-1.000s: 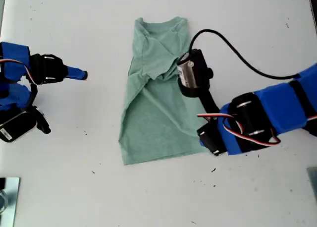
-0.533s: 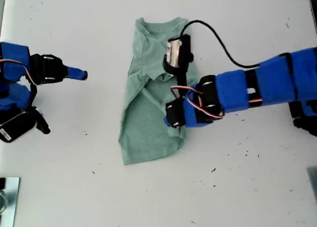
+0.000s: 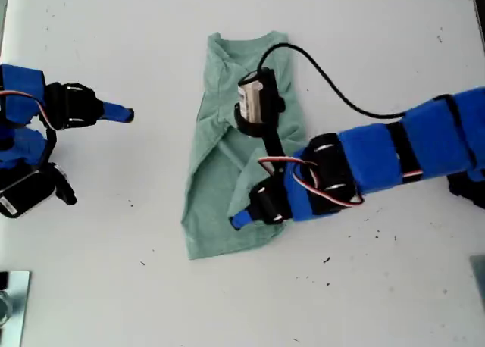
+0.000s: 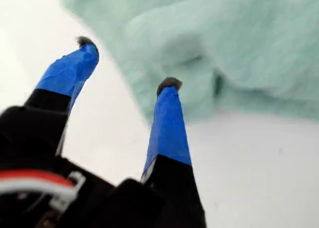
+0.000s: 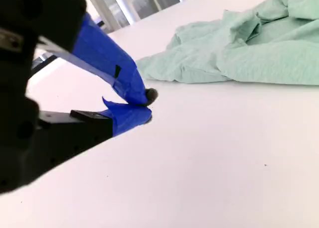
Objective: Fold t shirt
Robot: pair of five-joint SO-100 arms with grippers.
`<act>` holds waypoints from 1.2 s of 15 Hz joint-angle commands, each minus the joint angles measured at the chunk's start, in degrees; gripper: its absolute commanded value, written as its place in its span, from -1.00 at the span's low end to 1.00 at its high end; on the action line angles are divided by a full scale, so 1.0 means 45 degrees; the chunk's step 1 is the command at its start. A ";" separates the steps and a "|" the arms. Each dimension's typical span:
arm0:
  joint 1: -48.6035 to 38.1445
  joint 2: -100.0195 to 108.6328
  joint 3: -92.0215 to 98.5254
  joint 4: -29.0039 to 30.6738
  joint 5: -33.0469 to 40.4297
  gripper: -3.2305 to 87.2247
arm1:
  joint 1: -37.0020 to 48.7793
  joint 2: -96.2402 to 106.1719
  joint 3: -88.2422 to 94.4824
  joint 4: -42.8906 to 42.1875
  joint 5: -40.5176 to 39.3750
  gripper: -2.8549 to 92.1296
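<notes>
white table: my first gripper, jaws apart, over t shirt; my second gripper, jaws together.

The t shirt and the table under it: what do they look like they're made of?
The t shirt looks like soft knit fabric, matte heathered sage green; it bunches into limp folds and its neck looks ribbed. Likely cotton or a blend, but I cannot tell which. The table looks like a smooth, hard white surface with small dark specks, perhaps laminate or painted board.
</notes>
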 commanded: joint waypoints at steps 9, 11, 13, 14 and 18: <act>0.0801 0.0391 -0.0059 0.0117 -0.0898 -0.93 | 0.3008 1.5391 1.5723 0.0508 -0.1719 -0.89; 0.1211 0.0332 0.0117 0.0098 -0.1582 -0.93 | 0.3750 1.7441 1.8438 0.0820 -0.1367 -0.89; 0.2129 -0.0156 -0.0547 0.0313 -0.2324 -0.93 | 0.4121 1.7734 1.8750 0.1152 -0.1445 -0.89; 0.2793 -0.1191 -0.1855 0.0957 -0.3145 -0.93 | 0.4277 1.7715 1.8652 0.1191 -0.1641 -0.89; 0.5938 -0.9121 -1.0879 0.5762 -0.5234 -0.39 | 0.4570 1.7734 1.8535 0.0898 -0.1777 -0.89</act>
